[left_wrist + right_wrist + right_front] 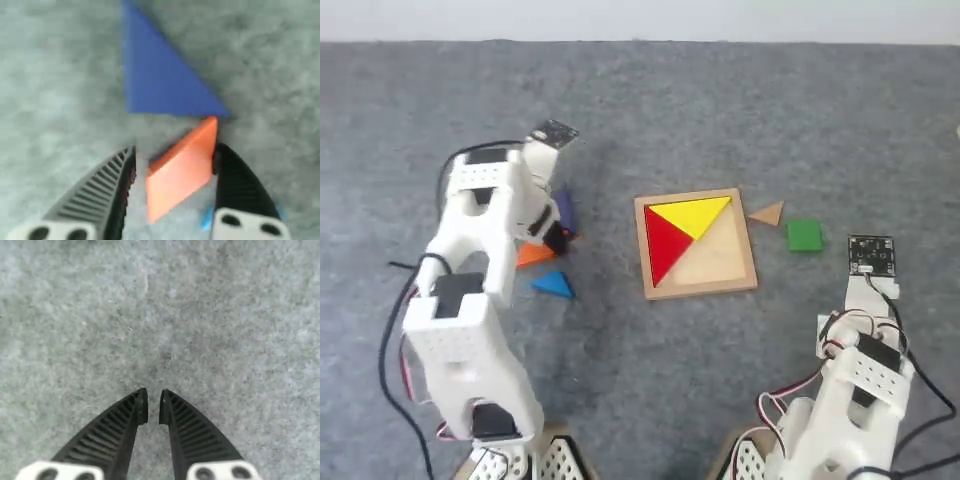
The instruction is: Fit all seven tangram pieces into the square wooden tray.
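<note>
The left gripper [175, 150] is open around the orange piece [182, 167]. The piece touches one finger and lies on the grey worktop [50, 75]. The dark blue triangle [157, 82] lies just past it. The wooden tray [715, 258] sits well apart.

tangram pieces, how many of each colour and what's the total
yellow triangle: 1
red triangle: 1
tan triangle: 1
green square: 1
orange piece: 1
dark blue triangle: 1
light blue triangle: 1
total: 7
</note>
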